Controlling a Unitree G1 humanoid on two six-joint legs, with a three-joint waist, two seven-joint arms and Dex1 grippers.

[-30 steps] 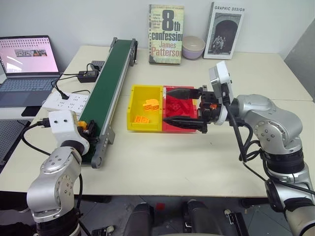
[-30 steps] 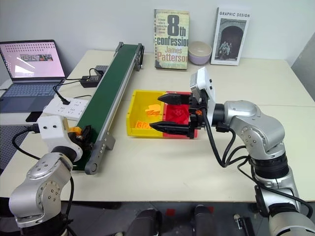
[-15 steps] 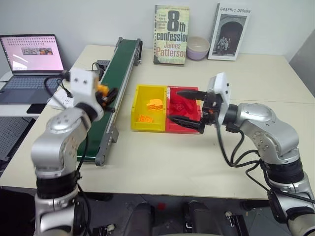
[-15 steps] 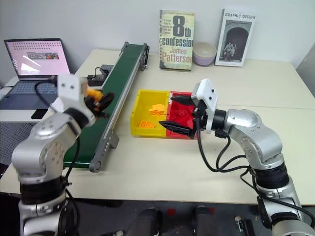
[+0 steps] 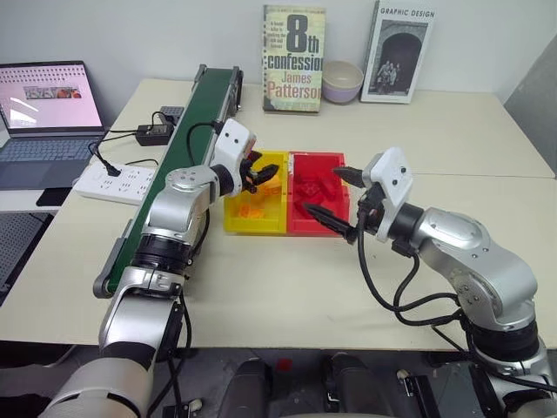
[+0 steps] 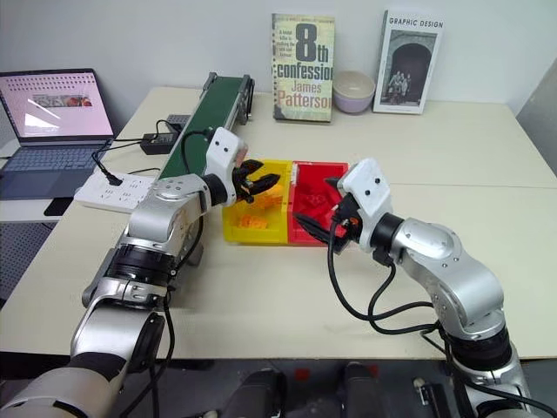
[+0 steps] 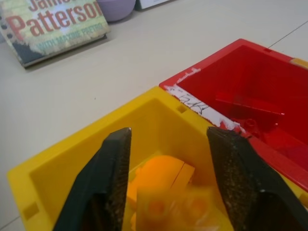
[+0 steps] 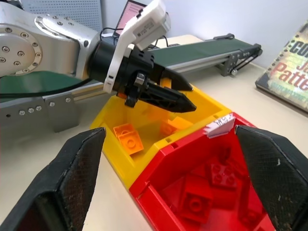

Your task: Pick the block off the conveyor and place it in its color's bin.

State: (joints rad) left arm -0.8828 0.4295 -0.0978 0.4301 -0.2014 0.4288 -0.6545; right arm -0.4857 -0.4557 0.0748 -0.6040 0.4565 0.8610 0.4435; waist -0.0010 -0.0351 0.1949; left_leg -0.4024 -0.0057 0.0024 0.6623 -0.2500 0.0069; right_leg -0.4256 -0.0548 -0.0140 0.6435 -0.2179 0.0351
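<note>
L pincer (image 5: 258, 174) hangs over the yellow bin (image 5: 233, 221), fingers spread apart. In the L wrist view a blurred orange-yellow block (image 7: 173, 209) sits between and just below the two fingers, above other orange bricks (image 8: 128, 138) lying in the bin; can't tell if it touches either finger or rests on the pile. R pincer (image 5: 335, 202) is at the near side of the red bin (image 5: 341, 165), fingers wide apart w/ nothing between them; red bricks (image 8: 199, 195) lie inside. The two bins are joined side by side on the worktop (image 5: 287, 279), yellow one next to the conveyor (image 5: 187, 139). Belt surface looks bare. Laptop (image 5: 45, 113), power strip (image 5: 117, 181), two books (image 5: 293, 59) and a bowl (image 5: 342, 81) are along the far and L edges.
</note>
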